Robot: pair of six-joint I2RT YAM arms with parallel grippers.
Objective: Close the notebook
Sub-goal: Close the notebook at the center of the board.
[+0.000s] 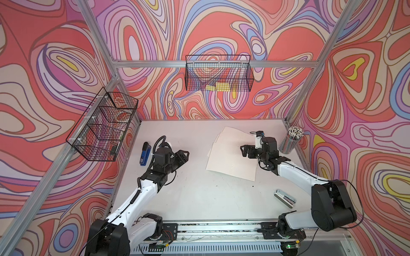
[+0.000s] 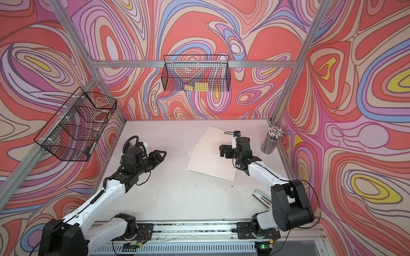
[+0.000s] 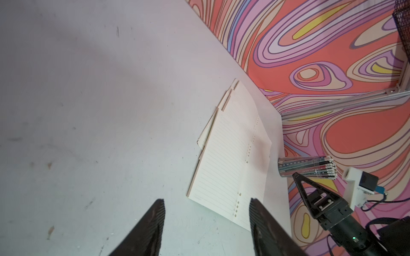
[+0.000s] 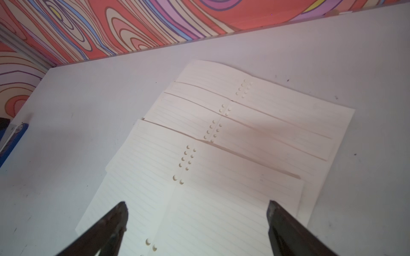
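Right gripper (image 4: 198,203) hovers above the open notebook (image 4: 266,137), jaws spread wide and empty, likely positioned to fold its fanned pages over. Left gripper (image 3: 206,200), partly spread and empty, stands well apart, notebook ahead of it on the desk (image 3: 88,110).

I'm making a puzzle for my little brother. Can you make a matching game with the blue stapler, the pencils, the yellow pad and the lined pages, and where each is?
Things: 1 blue stapler; 2 pencil cup; 3 yellow pad; 4 lined pages.
Places: A in the wire basket on the back wall; B under the right gripper; C beside the left arm; D the table's far right corner.
Pairs: 1-C; 2-D; 3-A; 4-B.
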